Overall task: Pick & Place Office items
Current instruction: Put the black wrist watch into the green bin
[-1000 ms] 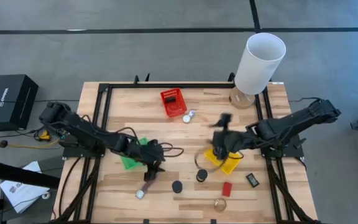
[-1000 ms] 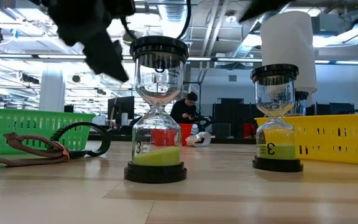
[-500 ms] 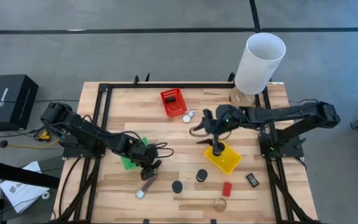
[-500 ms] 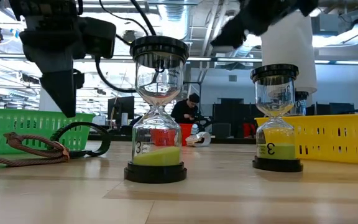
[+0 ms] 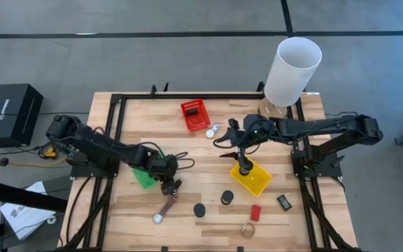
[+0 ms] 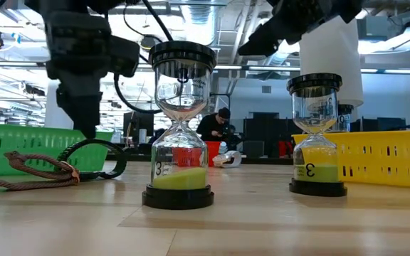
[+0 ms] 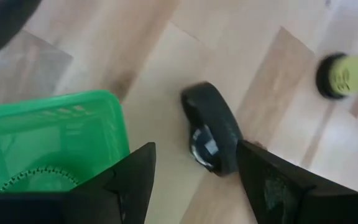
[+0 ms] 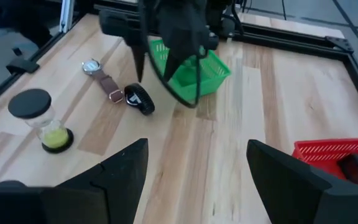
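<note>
Left gripper [image 5: 171,187] low over the table just beside the green basket [image 5: 145,176], fingers parted with nothing between them; directly under the gap in the left wrist view, a black fitness band [image 7: 211,128] flat on the wood. Next to the band, a brown-strapped wristwatch [image 8: 100,75], strap running toward the table's front edge. Right gripper [image 5: 243,168] raised above the yellow basket [image 5: 252,178], fingers spread wide and empty.

Two sand timers with black caps and yellow-green sand upright on the table: one [image 6: 181,125] near the front middle, the other [image 6: 318,135] just beside the yellow basket. Red block [image 5: 255,212], small black device [image 5: 284,202] and gold round piece [image 5: 248,229] lying apart near the front right. Red basket [image 5: 195,115] at the back with a dark item inside; small white object [image 5: 211,131] just beside it. Tall white cylinder lamp [image 5: 292,71] at the back right corner. Person [image 6: 216,126] seated far behind the table in the low view.
</note>
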